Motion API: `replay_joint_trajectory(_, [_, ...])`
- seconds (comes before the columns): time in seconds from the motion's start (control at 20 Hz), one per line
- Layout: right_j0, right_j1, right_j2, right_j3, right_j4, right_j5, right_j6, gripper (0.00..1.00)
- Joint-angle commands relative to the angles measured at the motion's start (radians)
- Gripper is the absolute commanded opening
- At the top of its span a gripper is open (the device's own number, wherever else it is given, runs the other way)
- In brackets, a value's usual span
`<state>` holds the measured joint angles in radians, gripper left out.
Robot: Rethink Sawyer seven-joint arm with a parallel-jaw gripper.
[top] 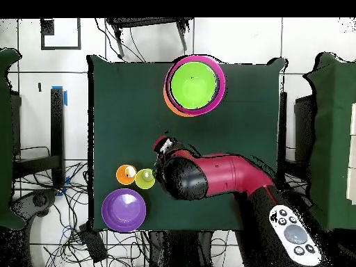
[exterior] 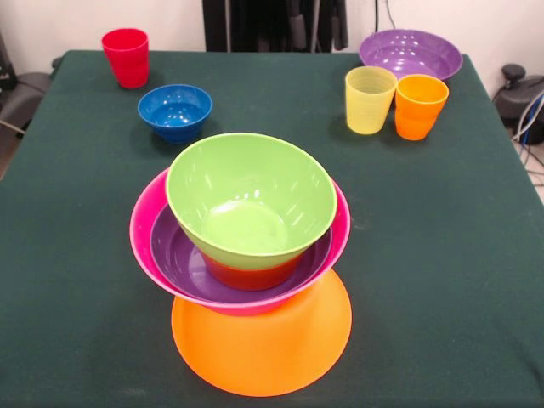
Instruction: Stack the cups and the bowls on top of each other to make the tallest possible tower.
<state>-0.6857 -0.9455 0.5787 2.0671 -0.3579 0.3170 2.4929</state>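
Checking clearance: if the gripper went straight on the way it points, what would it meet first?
The gripper seems to point down, so probably bare table beside the yellow cup; depth is unclear.

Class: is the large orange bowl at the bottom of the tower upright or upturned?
Upturned. The orange bowl flares outward toward the table, and the pink bowl sits on its narrower end.

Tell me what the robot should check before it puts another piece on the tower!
1. Tower standing: ok.
2. Lime green bowl on top is empty and open side up: ok.
3. Tower sits centred on its orange base bowl: cannot tell.
4. Blue bowl stands alone with room around it: ok.
5. Room around the yellow cup: not ok, the orange cup stands right beside it.
6. Gripper open and ready: cannot tell.
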Motion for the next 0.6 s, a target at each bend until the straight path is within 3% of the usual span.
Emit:
replay_joint_trajectory(0.05, [0.017, 0.117, -0.039, 0.112, -0.035, -0.102, 0.057, 1.00])
replay_joint_trajectory(0.3, [-0.005, 0.195, -0.047, 0.140, -0.087, -0.151, 0.009, 1.00])
replay_joint_trajectory(0.6, [-0.020, 0.225, -0.056, 0.211, -0.130, -0.204, 0.004, 1.00])
